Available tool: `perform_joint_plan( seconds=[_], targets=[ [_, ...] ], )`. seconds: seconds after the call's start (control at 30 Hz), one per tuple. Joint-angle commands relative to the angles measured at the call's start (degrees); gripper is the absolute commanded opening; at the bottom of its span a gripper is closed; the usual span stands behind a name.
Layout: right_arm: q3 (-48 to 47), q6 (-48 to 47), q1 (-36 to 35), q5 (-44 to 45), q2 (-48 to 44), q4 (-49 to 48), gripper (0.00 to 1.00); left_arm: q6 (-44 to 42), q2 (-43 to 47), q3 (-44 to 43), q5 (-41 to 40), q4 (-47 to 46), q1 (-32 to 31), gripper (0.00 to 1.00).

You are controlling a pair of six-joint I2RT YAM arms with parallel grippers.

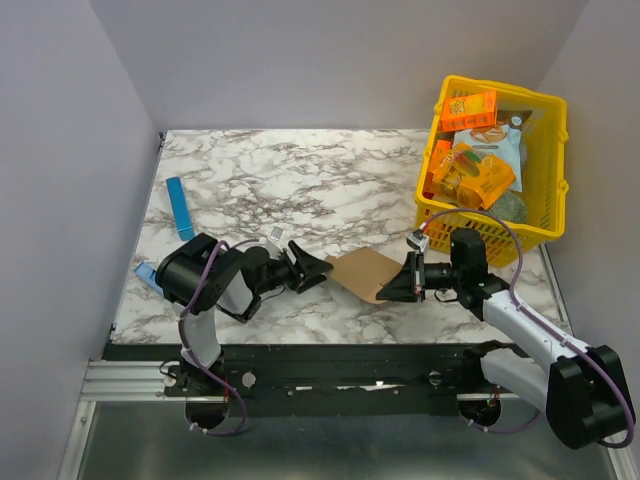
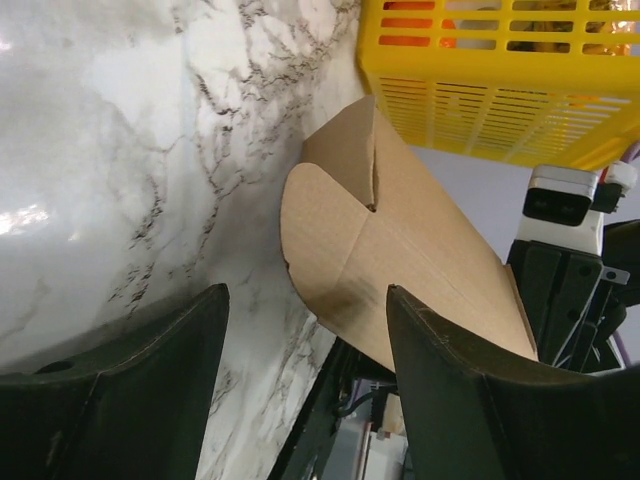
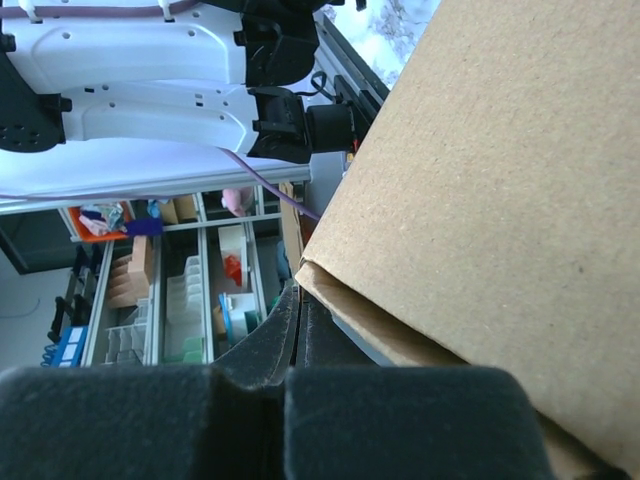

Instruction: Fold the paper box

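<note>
Right gripper [image 1: 388,291] clamped on edge of the flat brown cardboard box sheet [image 1: 362,270]; left gripper [image 1: 320,272] jaws apart, just beside it. Risk: a left push twists the sheet out of that thin pinch.

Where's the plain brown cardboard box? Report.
Top view, front centre: the brown cardboard box, pinched by the right gripper, with the open left gripper just left of it.

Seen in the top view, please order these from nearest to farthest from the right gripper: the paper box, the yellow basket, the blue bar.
1. paper box: gripped by the right gripper, just to its left.
2. yellow basket: behind it, at the table's right side.
3. blue bar: far left of the table.
</note>
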State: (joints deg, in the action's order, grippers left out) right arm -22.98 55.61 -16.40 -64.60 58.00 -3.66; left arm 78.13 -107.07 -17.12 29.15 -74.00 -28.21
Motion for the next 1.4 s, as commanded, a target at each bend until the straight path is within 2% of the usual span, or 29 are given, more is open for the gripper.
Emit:
perform_joint_plan(
  seconds=[0.0,0.17,0.33,0.5,0.63,0.87,0.97,1.07,1.1,1.17,1.2,1.3,1.37],
  targets=[
    [-0.1,0.3,1.1,2.6,-0.2,3.1,0.00,1.1,0.2,-1.8,-0.2,-11.5,-1.0,0.71],
    [-1.2,-0.5,1.1,2.7,0.8,3.5,0.00,2.7,-1.3,-4.5,-0.4,-11.7,-3.6,0.71],
    [-2.0,-1.6,1.1,3.1,0.8,6.2,0.00,3.9,-2.3,-4.8,-1.2,-12.8,-4.2,0.65],
    [-1.8,-2.9,1.1,4.0,0.8,7.8,0.02,2.1,-0.3,-4.3,-2.4,-10.2,-4.3,0.50],
    [-1.9,-3.6,1.2,4.7,0.7,8.7,0.04,2.2,0.5,-4.2,-3.3,-10.6,-4.5,0.46],
    [-1.9,-4.7,1.1,5.8,0.5,10.1,0.14,5.9,-0.8,-3.4,-5.2,-14.6,-4.9,0.35],
    [-1.8,-5.4,1.2,6.5,0.4,10.7,0.23,6.3,-0.4,-3.6,-5.9,-14.7,-5.2,0.30],
    [-2.4,-8.3,1.1,7.5,-0.3,13.1,0.36,6.2,0.9,-3.9,-6.7,-12.4,-5.5,0.23],
    [-3.4,-9.5,1.2,8.9,-0.8,16.2,0.51,6.0,1.2,-4.1,-7.2,-10.8,-5.5,0.22],
    [-4.9,-14.0,1.2,11.2,-1.5,20.4,0.66,5.9,2.2,-4.1,-7.8,-9.4,-5.5,0.18],
    [-6.4,-15.7,1.1,13.7,-2.4,24.9,0.80,5.9,2.5,-4.1,-8.2,-8.5,-5.5,0.17],
    [-8.6,-21.5,1.2,19.6,-3.9,33.2,0.95,5.9,2.9,-4.6,-8.5,-6.7,-5.6,0.13],
    [-10.8,-25.0,1.2,22.3,-5.4,36.9,0.98,5.9,3.2,-4.8,-8.6,-5.8,-5.7,0.09]
  ],
)
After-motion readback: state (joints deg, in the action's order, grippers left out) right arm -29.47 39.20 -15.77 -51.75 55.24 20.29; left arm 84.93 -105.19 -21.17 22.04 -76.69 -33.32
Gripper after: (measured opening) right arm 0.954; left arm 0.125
